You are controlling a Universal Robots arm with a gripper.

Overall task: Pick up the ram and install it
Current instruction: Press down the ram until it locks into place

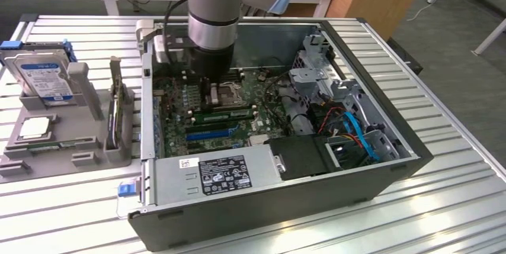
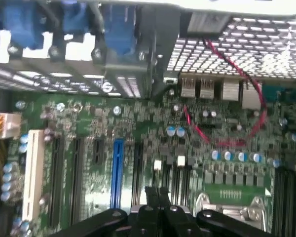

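In the exterior view my gripper reaches down into the open computer case, just above the motherboard beside the processor socket. A long narrow green stick, which looks like the ram, lies along the memory slots just in front of the gripper, apart from the fingers. In the wrist view the two dark fingertips are pressed together with nothing between them, so my gripper is shut and holds nothing. Past them are the blue expansion slot and the processor socket.
A grey fixture at the exterior view's left holds an upright blue-labelled hard drive, a square silver processor chip and a thin green strip. The power supply, drive cage and blue cables crowd the case.
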